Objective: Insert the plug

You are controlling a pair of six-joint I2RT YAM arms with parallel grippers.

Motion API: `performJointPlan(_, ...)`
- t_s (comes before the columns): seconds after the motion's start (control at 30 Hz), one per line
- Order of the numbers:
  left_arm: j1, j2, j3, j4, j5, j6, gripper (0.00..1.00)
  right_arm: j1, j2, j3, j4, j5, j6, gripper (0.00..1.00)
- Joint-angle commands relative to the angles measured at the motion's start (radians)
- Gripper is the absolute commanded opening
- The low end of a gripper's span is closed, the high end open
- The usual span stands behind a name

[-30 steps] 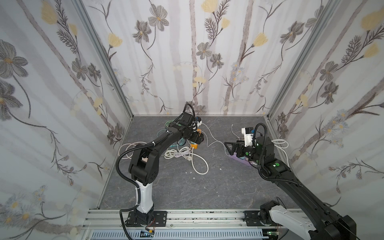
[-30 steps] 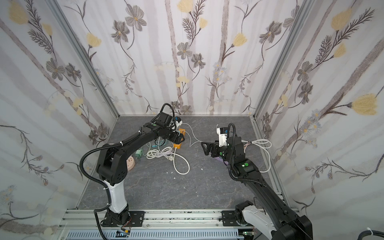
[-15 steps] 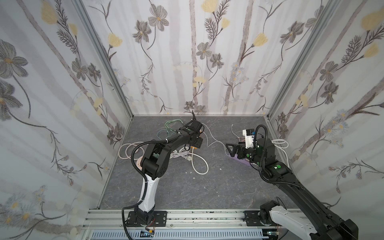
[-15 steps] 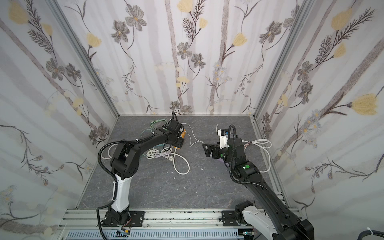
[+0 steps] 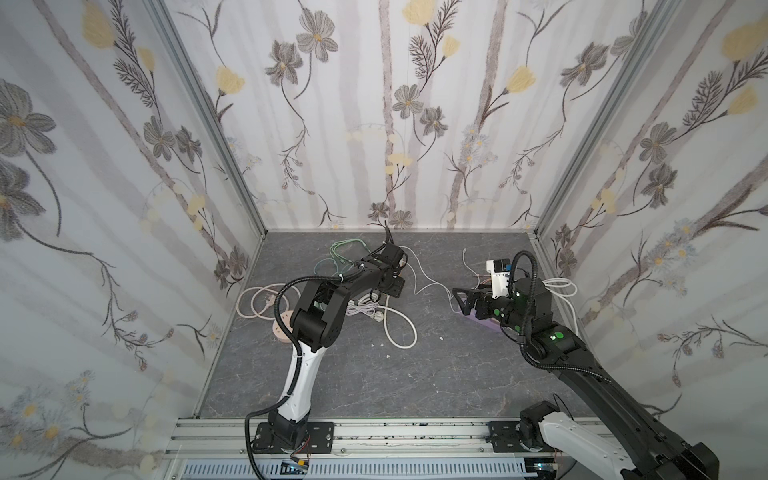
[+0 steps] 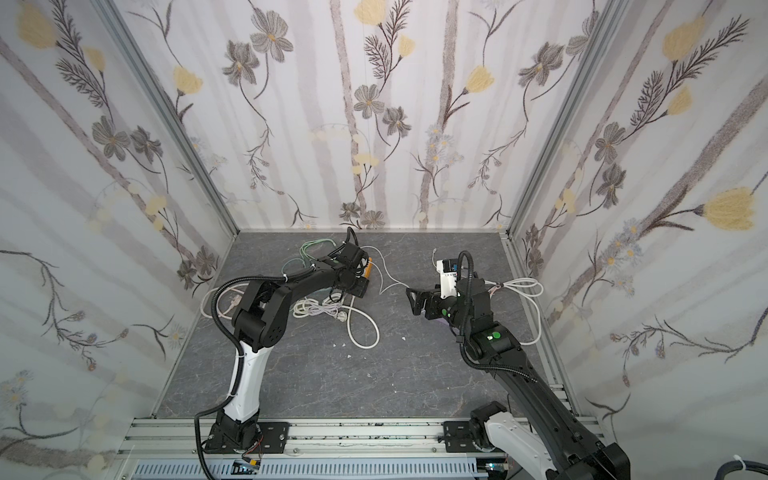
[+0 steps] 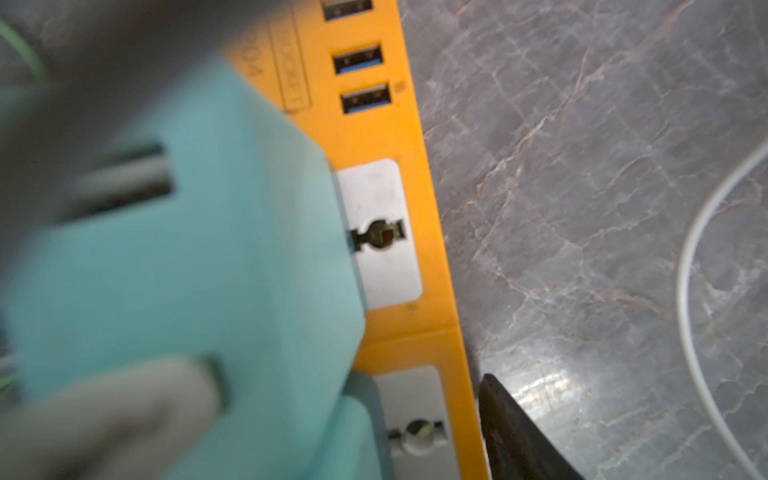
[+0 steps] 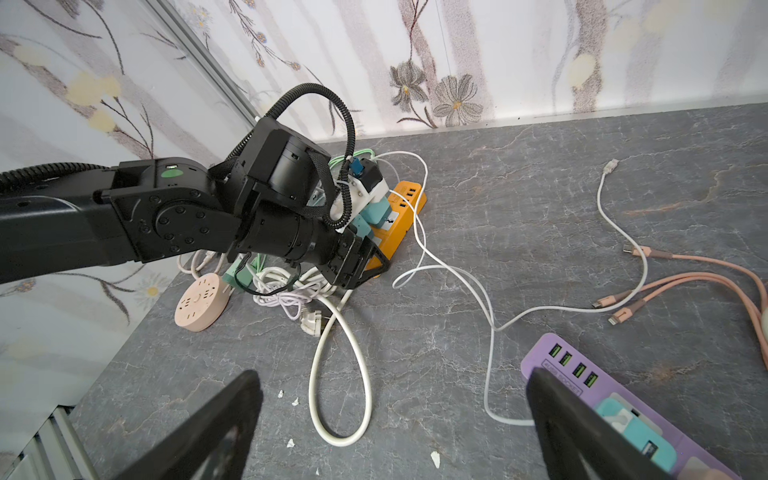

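Note:
An orange power strip [image 8: 399,220] lies on the grey floor near the back left, with teal plugs [image 8: 374,212] standing in its sockets. My left gripper [image 8: 370,266] is down over its near end. In the left wrist view a blurred teal plug [image 7: 187,249] fills the left side above the strip [image 7: 399,137]. One black finger [image 7: 519,436] lies against the strip's edge and the other is hidden. My right gripper [image 8: 390,415] hangs open over bare floor beside a purple power strip [image 8: 623,386] that holds a teal plug [image 8: 636,432].
A tangle of white cable [image 8: 340,374] ending in a white plug [image 8: 311,320] lies beside the orange strip. A round pink socket [image 8: 199,303] sits further left, green wires [image 5: 340,253] behind. Pink USB leads [image 8: 665,282] and a white USB cable [image 8: 602,199] lie at the right.
My left gripper has dropped and swung onto the orange strip, and its jaws have narrowed. The right arm has barely moved.

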Motion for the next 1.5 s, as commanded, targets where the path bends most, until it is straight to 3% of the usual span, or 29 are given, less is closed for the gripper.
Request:
performJointPlan(0.0,-0.018,0.049,0.055,0.003,0.100,0.069,0.63,0.000,-0.008,0.005,-0.012,0.011,-0.012,0.99)
performJointPlan(0.2,-0.044,0.184,0.303,-0.070,0.181,0.193,0.63,0.000,-0.041,-0.010,-0.030,0.033,-0.026,0.99)
performJointPlan(0.33,-0.059,0.262,0.485,-0.202,0.193,0.233,0.73,0.000,-0.064,-0.019,-0.045,0.045,-0.031,0.99)
performJointPlan(0.53,-0.061,0.145,0.303,-0.161,0.213,0.176,0.86,-0.001,-0.091,-0.039,-0.048,0.059,-0.034,0.99)
performJointPlan(0.7,-0.061,0.001,0.127,-0.117,0.340,0.175,0.92,0.000,-0.090,-0.039,-0.043,0.059,-0.040,0.99)
performJointPlan(0.83,-0.059,-0.058,0.108,-0.194,0.419,0.166,0.94,-0.001,-0.088,-0.038,-0.040,0.055,-0.041,0.99)
performJointPlan(0.9,-0.057,-0.087,0.092,-0.215,0.486,0.151,1.00,0.000,-0.092,-0.042,-0.037,0.055,-0.040,0.99)
performJointPlan(1.1,-0.056,-0.156,0.054,-0.218,0.613,0.055,1.00,0.000,-0.092,-0.045,-0.028,0.054,-0.042,0.99)
performJointPlan(1.2,-0.056,-0.277,-0.023,-0.157,0.657,0.012,1.00,-0.001,-0.092,-0.044,-0.026,0.051,-0.043,0.99)
performJointPlan(1.33,-0.019,-0.523,-0.185,-0.048,0.533,-0.048,1.00,0.000,-0.080,-0.044,-0.009,0.039,-0.042,0.99)
performJointPlan(1.4,0.037,-0.620,-0.244,-0.037,0.374,-0.103,1.00,0.000,-0.058,-0.041,0.014,0.019,-0.040,0.99)
performJointPlan(1.47,0.106,-0.693,-0.304,-0.067,0.127,-0.159,1.00,0.002,-0.028,-0.031,0.044,0.000,-0.032,0.99)
